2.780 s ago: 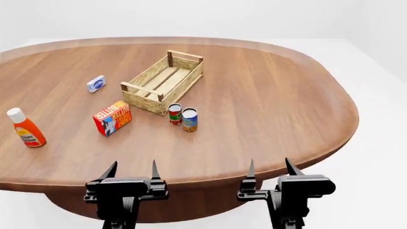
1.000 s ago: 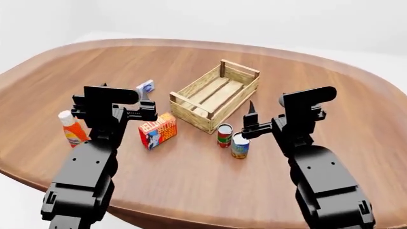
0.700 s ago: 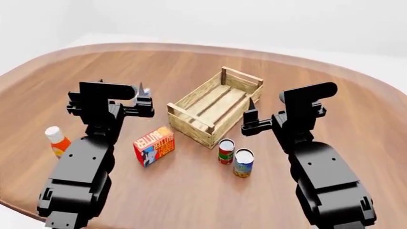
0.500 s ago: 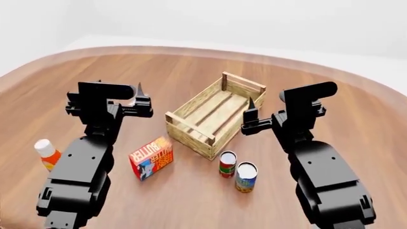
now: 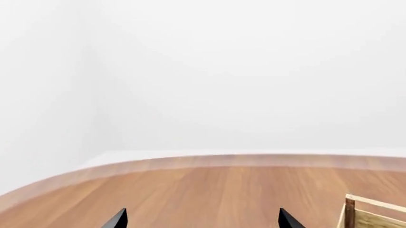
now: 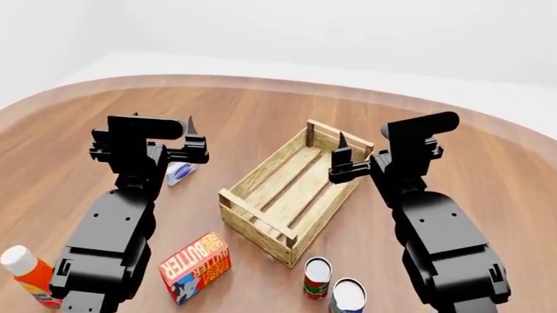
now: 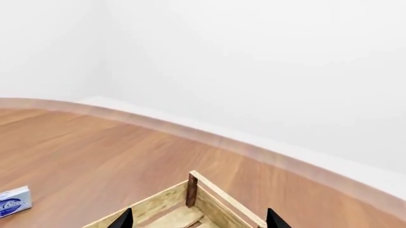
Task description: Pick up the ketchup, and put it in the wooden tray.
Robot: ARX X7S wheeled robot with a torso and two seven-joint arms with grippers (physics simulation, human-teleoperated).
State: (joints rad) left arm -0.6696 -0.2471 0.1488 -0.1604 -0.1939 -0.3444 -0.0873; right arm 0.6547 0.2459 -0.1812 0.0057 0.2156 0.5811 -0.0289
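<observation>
The ketchup [image 6: 25, 274], an orange-red bottle with a white cap, stands at the near left corner of the head view, beside my left arm and well behind its gripper. The wooden tray [image 6: 291, 189] sits mid-table and holds nothing; a corner shows in the left wrist view [image 5: 374, 213] and its far end in the right wrist view [image 7: 209, 199]. My left gripper [image 6: 163, 119] is open and empty, raised left of the tray; its tips show wide apart [image 5: 203, 219]. My right gripper [image 6: 366, 140] is open and empty above the tray's far right end [image 7: 199, 219].
A red-and-orange butter box [image 6: 195, 266] lies near the tray's front corner. Two short cans [image 6: 316, 277] [image 6: 348, 297] stand at the near edge of view. A small blue-and-white box [image 6: 180, 172] lies left of the tray, also in the right wrist view [image 7: 14, 202]. The table [image 6: 487, 176] is oval wood.
The table's objects have slid down and nearer in the head view; the ketchup now sits at the bottom left corner. Both grippers stay raised and open, now level with the tray's far end.
</observation>
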